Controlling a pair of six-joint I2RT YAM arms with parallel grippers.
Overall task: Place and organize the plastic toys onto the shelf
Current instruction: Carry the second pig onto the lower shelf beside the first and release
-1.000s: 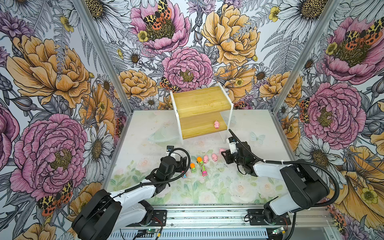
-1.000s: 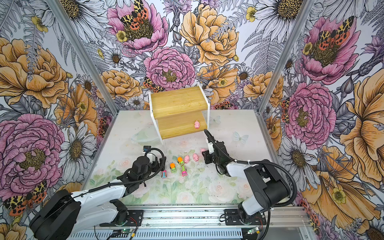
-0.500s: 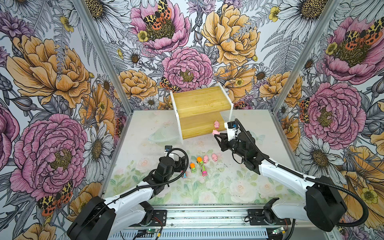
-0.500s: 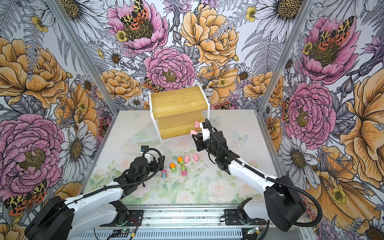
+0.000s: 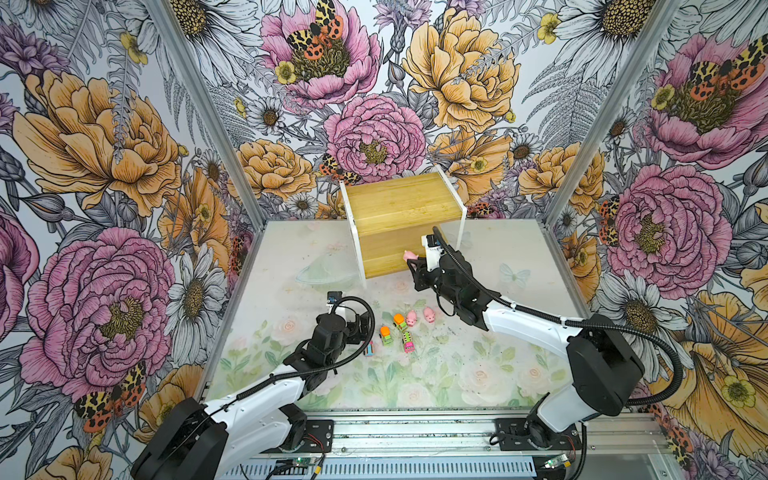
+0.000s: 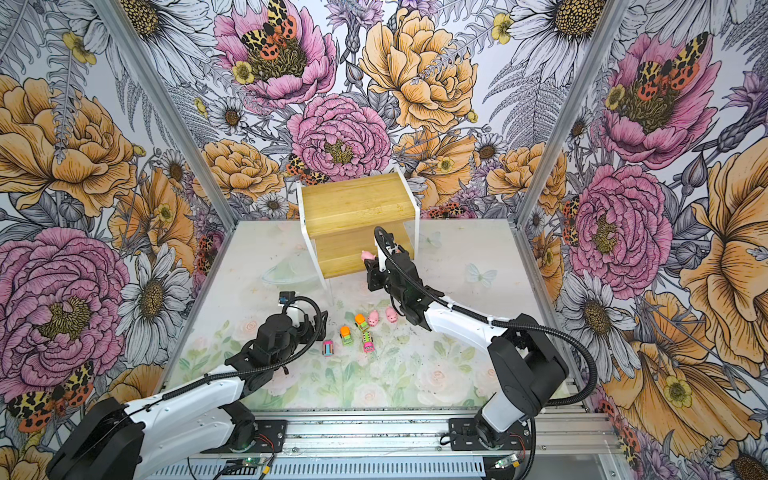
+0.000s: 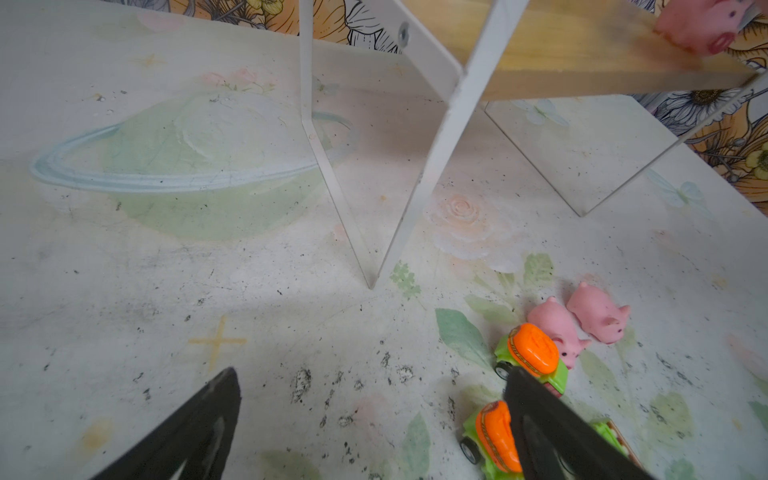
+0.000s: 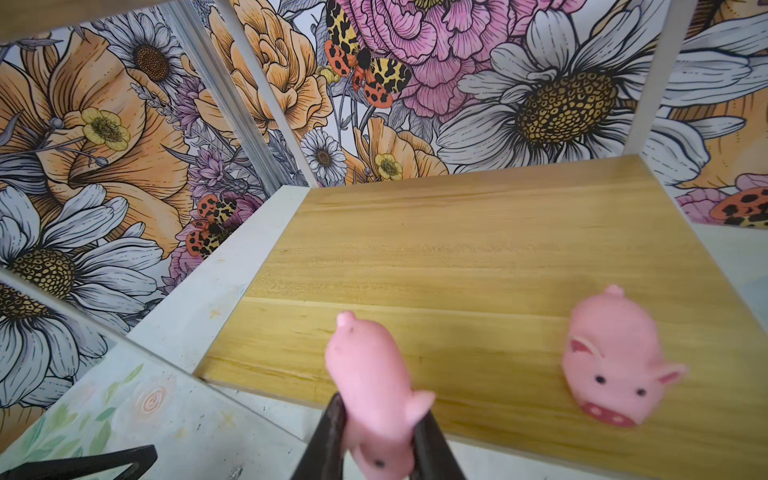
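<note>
Your right gripper (image 8: 379, 409) is pinched narrow on a pink pig (image 8: 370, 365), jaws on its head end, rump reaching inward over the shelf (image 5: 399, 203), lower board (image 8: 457, 249). I can't tell if it touches the wood yet. It's likely held that way so the body lands on the board while the fingers stay clear of the edge. A second pig (image 8: 611, 357) already stands on that same board, just beside, facing out. You're probably lining the pigs up in a row there, so leave a gap and don't knock it. The upper board (image 6: 357, 199) looks bare in both top views. Your left gripper (image 7: 372, 372) is spread wide, holding nothing, low over the table (image 7: 166, 270) next to the loose group: loose pigs (image 7: 598, 311), green trucks (image 7: 532, 353), striped cars (image 6: 328, 348). It looks staged for the next grab, nearest a truck. The task is early, with six toys on the table
</note>
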